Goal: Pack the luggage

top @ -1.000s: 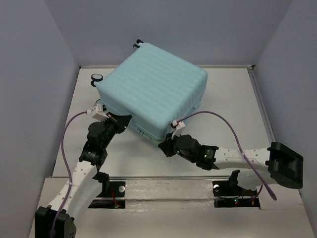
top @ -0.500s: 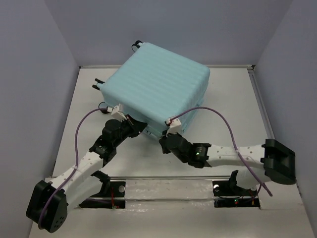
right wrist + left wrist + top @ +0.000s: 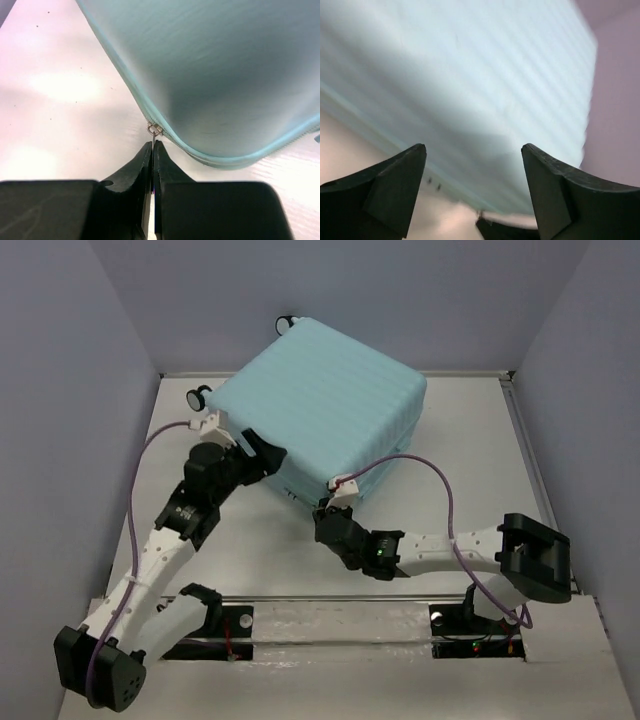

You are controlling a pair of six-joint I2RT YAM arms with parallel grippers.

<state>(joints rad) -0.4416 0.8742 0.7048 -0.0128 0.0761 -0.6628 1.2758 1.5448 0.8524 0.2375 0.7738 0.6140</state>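
While the luggage lies with its broad ribbed face up on the white table, it fills the 12 o'clock half of the top view, turned so that one corner points toward 6 o'clock. One caster wheel sticks out at its 9 o'clock corner and another at its 12 o'clock corner. Its two shell halves sit together along the aqua seam.

At the 8 o'clock side of the luggage is the left tool, released. In the left wrist view its two dark fingers stand wide apart, with the blurred ribbed shell filling the gap between them. Whether either finger touches the shell cannot be told.

At the 6 o'clock corner of the luggage, raised above the table at seam height, is the right tool. It is clenched: in the right wrist view its fingers meet with only a hairline between them, and the thin metal zipper pull is pinched at their tips, its ring lying right on the seam. A purple cable arcs from the right wrist over the table toward 4 o'clock.
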